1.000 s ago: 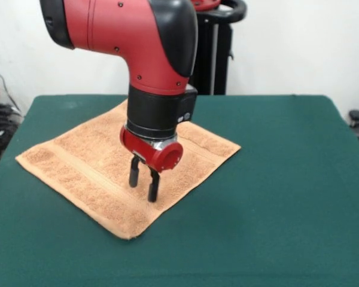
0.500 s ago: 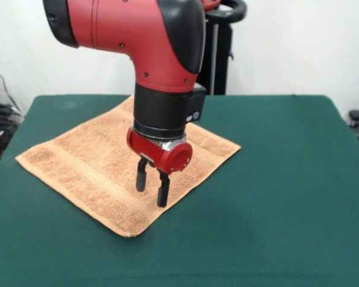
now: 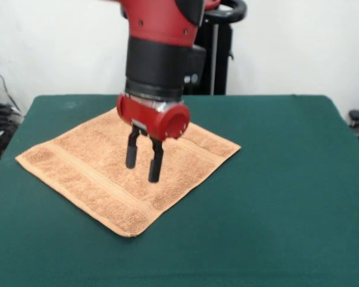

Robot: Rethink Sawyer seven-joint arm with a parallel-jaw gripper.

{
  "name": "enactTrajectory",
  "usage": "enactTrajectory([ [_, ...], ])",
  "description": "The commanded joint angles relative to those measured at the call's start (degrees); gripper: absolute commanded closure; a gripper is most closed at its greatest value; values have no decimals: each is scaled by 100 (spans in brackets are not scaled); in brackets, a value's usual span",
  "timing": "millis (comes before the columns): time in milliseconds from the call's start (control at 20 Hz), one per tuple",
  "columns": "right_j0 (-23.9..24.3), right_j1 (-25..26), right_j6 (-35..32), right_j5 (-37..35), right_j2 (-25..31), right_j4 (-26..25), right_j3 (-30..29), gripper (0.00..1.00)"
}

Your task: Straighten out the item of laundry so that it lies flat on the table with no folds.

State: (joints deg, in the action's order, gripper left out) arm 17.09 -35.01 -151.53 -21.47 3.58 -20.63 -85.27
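Green-clothed bench (image 3: 287, 179) with spread towel, white wall behind.

Tan towel (image 3: 90, 173) spread out on the left half of the bench, turned cornerwise, all four corners out, border bands running straight, no fold or ridge to be seen. Just above its middle, pincer (image 3: 142, 166) hanging released, both black fingers (image 3: 155, 164) apart and clear of the cloth, gripping nothing. Judged as the closing step: straightening apparently complete. Next call, likely: withdraw upward without snagging the pile, then check the hidden far corner behind the arm.
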Motion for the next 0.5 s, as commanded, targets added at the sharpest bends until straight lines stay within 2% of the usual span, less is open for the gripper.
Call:
enactTrajectory([
  [50,112,-342,850,-806,560,-30,-742,0],
  [500,189,-194,885,-790,582,-164,-506,0],
])
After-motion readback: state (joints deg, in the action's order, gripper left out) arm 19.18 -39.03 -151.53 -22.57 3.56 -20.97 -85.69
